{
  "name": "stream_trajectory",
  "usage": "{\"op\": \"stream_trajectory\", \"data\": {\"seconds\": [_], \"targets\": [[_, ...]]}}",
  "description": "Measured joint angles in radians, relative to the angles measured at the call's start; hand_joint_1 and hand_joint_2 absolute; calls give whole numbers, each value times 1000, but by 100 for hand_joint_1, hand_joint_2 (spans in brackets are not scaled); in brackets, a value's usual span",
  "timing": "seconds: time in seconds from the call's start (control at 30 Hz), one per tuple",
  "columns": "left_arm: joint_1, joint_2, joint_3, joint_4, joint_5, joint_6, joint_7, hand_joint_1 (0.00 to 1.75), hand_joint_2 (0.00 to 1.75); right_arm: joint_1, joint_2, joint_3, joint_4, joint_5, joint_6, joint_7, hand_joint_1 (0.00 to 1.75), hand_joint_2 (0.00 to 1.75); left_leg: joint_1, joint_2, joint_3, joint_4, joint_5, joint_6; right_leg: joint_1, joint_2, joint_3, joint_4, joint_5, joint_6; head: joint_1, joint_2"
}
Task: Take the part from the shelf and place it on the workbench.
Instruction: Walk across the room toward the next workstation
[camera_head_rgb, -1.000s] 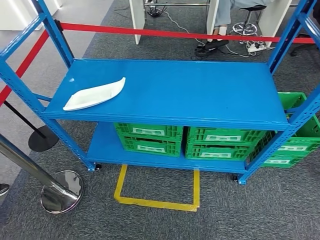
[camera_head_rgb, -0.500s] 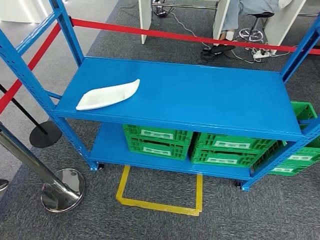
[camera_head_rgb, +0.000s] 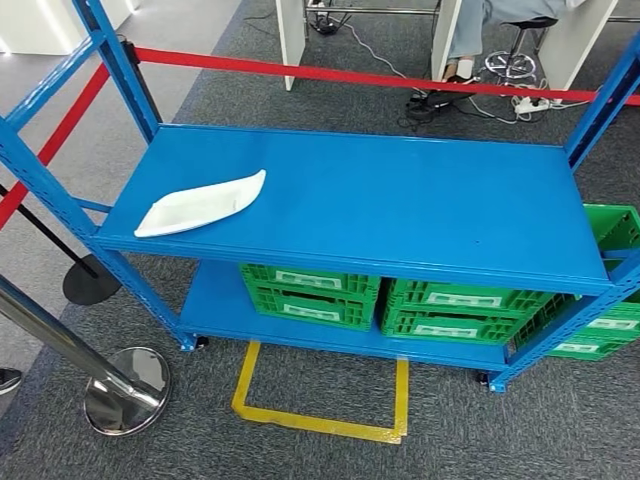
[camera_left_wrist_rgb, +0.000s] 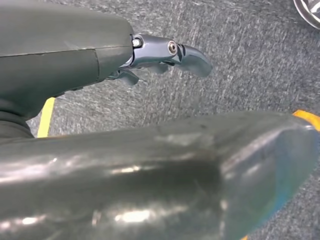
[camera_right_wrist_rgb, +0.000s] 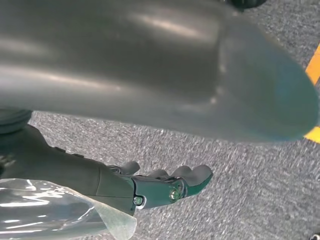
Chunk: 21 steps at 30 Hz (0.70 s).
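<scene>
Lying flat at the left end of the blue shelf, the white part looks thin, light, rigid; grasp across its narrow midsection. Both hands' fingers hang loosely extended, empty.

Head view bright, even overhead light, sharp, soft shadows under the shelf. Both wrist views: my thumb blurred, close, glare streaks; carpet in focus.
</scene>
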Motion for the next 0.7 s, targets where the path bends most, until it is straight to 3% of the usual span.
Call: {"op": "stream_trajectory", "data": {"seconds": [0.03, 0.07, 0.13, 0.17, 0.23, 0.37, 0.4, 0.47, 0.5, 0.53, 0.57, 0.63, 0.7], "targets": [[2, 0, 0, 0, 0, 0, 0, 0, 0, 0, 0, 1, 0, 0, 0, 0, 0, 0, 1, 0, -20, 20, 13, -1, 0, 1, 6, 0, -5, 1, 0, 0], [4, 1, 0, 0, 0, 0, 0, 0, 0, 0, 0, 2, 1, 0, 0, 0, 0, 0, 2, 0, -20, -1, 46, 0, 0, 1, 13, 0, -10, 2, -1, 0], [5, 3, -1, 0, 1, 0, 0, 0, 0, 1, -1, 4, 1, -4, -2, 0, 0, 0, 1, 2, 20, -119, 136, 7, -1, 2, 27, -1, -23, 10, 0, 0], [5, 4, -1, 0, 4, 1, 1, 0, 0, 0, -2, 6, 1, -9, -5, 1, 0, 0, -1, 3, 42, -178, 162, 12, 1, 3, 31, 0, -30, 15, 0, 0], [6, 6, -7, -1, 14, 3, 3, 0, 0, 1, -6, 15, 2, -25, -16, 6, 0, 0, -5, 6, 65, -236, 167, 21, 4, 2, 34, -2, -38, 27, 1, 0], [13, 8, -24, -6, 40, 12, 5, 0, 0, 2, -23, 44, 2, -71, -45, 18, 0, 0, -2, 5, 78, -262, 162, 44, 4, 0, 32, 15, -59, 46, 5, 0], [13, 9, -29, -8, 48, 14, 6, 0, 0, 2, -29, 52, 2, -84, -53, 21, 0, 0, 0, 5, 84, -267, 162, 50, 4, 1, 12, 57, -81, 49, 6, 0], [12, 12, -39, -8, 63, 19, 8, 0, 0, 3, -42, 70, 5, -111, -69, 27, 0, 0, -3, 8, 90, -268, 157, 59, 4, 4, -66, 192, -137, 51, 8, 0], [12, 13, -45, -8, 70, 21, 11, 0, 0, 4, -49, 79, 7, -122, -76, 31, 0, 0, -5, 9, 93, -268, 153, 61, 4, 5, -105, 249, -150, 51, 8, 0], [13, 14, -50, -8, 76, 23, 15, 0, 0, 5, -55, 88, 8, -131, -83, 33, 0, 0, -6, 10, 98, -268, 148, 62, 4, 5, -131, 279, -144, 51, 8, 0], [13, 14, -55, -8, 80, 26, 18, 0, 0, 6, -61, 97, 10, -140, -89, 35, 0, 0, -7, 11, 105, -268, 143, 62, 4, 5, -138, 269, -117, 50, 8, 0], [14, 15, -65, -8, 88, 32, 21, 0, 0, 7, -73, 115, 13, -156, -100, 37, 0, 0, -8, 16, 124, -268, 128, 58, 5, -6, -102, 153, -27, 44, 8, 0], [14, 17, -73, -8, 94, 37, 22, 0, 0, 5, -82, 132, 15, -166, -108, 39, 0, 0, -13, 21, 139, -265, 112, 49, 9, -22, -58, 48, 24, 35, 8, 0]]}}
